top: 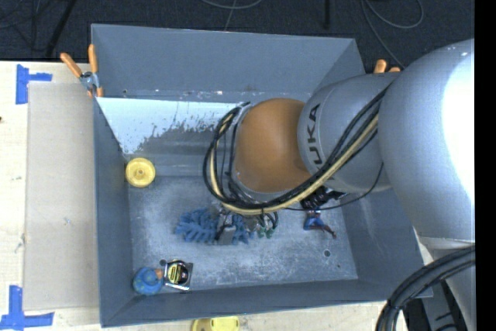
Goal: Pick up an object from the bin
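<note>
My gripper [226,225] reaches down into the middle of the bin, mostly hidden under the arm's orange cover. Its tip sits on a blue comb-like piece with spiky teeth [195,228] that spreads out to its left. More blue bits and a small green piece [266,229] lie just to its right. Whether anything is held I cannot tell.
A yellow round cap [140,172] lies near the left wall. In the front left corner sit a yellow-and-black tape measure [177,273] and a blue round thing [146,281]. A small blue clip [316,222] lies right of centre. The arm covers the bin's right side.
</note>
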Controlling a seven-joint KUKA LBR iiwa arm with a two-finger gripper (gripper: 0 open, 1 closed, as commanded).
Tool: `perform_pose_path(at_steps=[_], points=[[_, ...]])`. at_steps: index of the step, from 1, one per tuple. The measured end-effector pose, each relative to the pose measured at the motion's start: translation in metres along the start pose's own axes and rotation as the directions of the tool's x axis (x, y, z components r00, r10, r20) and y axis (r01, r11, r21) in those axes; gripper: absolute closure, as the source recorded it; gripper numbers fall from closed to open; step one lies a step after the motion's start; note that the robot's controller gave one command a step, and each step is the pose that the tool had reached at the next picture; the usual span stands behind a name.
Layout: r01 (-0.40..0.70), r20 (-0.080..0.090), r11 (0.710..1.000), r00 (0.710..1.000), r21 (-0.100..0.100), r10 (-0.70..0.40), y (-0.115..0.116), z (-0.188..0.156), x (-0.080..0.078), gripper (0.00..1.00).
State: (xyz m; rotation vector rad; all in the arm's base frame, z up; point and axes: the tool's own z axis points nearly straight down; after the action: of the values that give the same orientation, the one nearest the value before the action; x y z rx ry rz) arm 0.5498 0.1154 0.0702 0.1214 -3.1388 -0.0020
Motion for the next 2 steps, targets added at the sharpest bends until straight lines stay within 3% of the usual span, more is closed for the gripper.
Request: perform_pose_path(at_steps=[1, 2], points=[[0.0, 0.0, 1.0, 1.0, 0.0, 0.0, 0.0, -0.001, 0.0, 1.0], [-0.091, 0.006, 0.996, 0.996, 0.0, 0.091, 0.013, -0.037, -0.001, 1.0]])
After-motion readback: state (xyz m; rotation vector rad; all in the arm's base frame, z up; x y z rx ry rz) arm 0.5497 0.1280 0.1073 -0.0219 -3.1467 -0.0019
